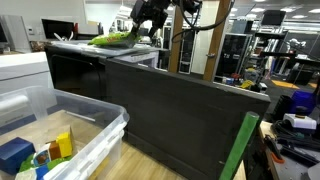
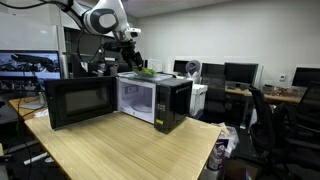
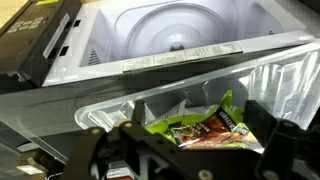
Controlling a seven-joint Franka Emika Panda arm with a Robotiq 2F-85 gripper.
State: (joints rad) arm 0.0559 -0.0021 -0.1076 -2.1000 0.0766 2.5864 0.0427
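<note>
**Pincer hangs released over a snack packet in a tray on the microwave roof**

Below the pincer sits the black microwave oven. Its door stands wide open to 1 side. In the wrist view the cavity and its glass turntable show just beyond the pincer. Directly under the pincer lies the green snack packet, in a clear plastic tray on the oven's shiny roof and near its front edge. It sits between the 2 spread fingers, and neither appears to touch it.

The roof looks slick and the tray lies close to the lip. A downward nudge or a lopsided close could therefore slide it off the front, into the open cavity mouth or down to the wooden table beneath the pincer. Too deep a descent would press the fingers into the tray. The packet looks light and crinkly, so it may also buckle and slip from 1 pad.

Only the wrist view shows the packet's brown label and the finger spread around it. Only an exterior view shows the clear storage bin of toys, well below and to the side of the pincer. Both exterior views show how high the pincer hangs above the roof, which the wrist view does not.
</note>
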